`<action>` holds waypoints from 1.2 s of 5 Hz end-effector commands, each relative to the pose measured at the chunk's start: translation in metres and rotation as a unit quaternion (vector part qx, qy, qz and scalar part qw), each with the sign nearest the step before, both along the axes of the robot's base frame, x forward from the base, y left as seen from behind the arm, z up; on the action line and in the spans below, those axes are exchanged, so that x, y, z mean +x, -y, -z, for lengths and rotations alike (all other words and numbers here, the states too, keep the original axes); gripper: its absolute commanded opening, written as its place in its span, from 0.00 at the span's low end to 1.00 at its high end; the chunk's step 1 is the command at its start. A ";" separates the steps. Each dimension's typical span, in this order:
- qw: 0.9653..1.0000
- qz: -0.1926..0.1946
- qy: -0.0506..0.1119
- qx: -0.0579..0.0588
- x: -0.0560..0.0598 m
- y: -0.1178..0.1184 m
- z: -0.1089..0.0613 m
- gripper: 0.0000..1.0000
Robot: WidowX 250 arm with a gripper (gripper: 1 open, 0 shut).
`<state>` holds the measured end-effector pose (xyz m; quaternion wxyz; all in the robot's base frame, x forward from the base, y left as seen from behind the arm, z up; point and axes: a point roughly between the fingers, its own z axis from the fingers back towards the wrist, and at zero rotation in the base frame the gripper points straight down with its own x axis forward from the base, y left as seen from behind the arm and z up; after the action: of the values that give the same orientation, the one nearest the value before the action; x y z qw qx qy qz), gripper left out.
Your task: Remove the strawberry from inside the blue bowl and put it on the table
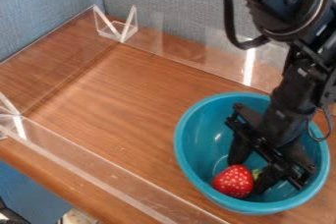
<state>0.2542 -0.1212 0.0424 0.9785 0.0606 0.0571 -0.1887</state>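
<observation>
One strawberry (235,180) sits low inside the blue bowl (197,130), hugging its near wall. Gripper (264,166) is down in the bowl, fingers spread around it. Loads of open table (118,85) left, boxed by clear walls (184,46).

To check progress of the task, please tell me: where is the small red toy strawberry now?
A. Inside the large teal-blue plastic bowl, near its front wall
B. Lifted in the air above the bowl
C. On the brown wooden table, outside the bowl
A: the small red toy strawberry lies inside the large teal-blue plastic bowl, near its front wall, with the black gripper lowered into the bowl beside it.
</observation>
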 end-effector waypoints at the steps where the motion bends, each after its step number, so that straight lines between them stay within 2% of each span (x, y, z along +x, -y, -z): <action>1: 1.000 0.002 0.020 -0.006 0.003 0.003 -0.009 0.00; 4: 1.000 -0.001 0.030 0.003 0.004 0.002 -0.015 0.00; 5: 0.999 -0.002 0.041 0.007 0.004 -0.001 -0.028 0.00; 6: 0.998 -0.005 0.060 0.011 0.005 -0.005 -0.046 0.00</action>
<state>0.2526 -0.1106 0.0689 0.9793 0.0927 0.0370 -0.1763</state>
